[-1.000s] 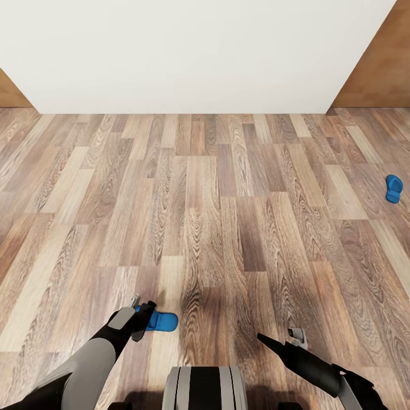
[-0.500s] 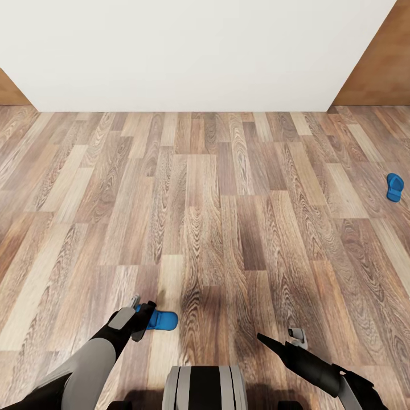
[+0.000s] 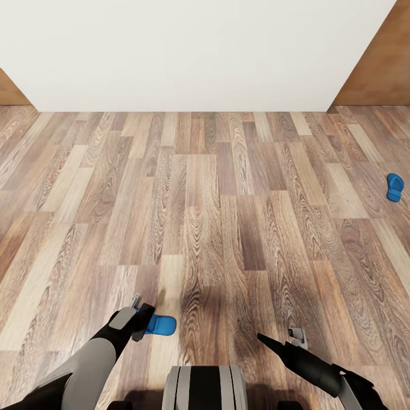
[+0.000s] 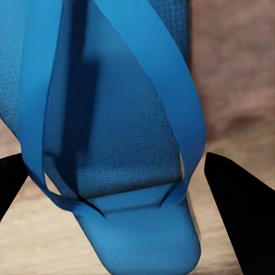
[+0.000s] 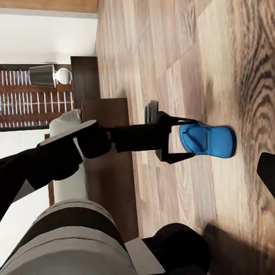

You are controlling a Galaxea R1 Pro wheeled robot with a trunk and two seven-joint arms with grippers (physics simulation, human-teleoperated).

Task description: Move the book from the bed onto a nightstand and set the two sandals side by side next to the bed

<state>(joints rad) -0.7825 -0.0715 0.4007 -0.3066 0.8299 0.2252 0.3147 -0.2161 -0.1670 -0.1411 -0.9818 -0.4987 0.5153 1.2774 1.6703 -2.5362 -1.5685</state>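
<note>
Slippage is the risk: left gripper [image 3: 142, 320] is closed on the near sandal [image 3: 161, 325] (jaws gripping it from both sides), so lifting off-centre could shift it; right gripper [image 3: 296, 337] idles, state unclear.

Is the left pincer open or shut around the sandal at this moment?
Shut. In the left wrist view the left pincer has its two dark fingers closed on either side of the blue sandal, straps up.

At the lower left of the head view, one sandal [image 3: 161, 325] lies on the floor [image 3: 228, 216], its near end between the left gripper [image 3: 142, 320] fingers. The other sandal [image 3: 394, 187] lies well apart at the right edge. A wall [image 3: 193, 51] spans the top; the right gripper [image 3: 296, 336] hangs lower right.
</note>
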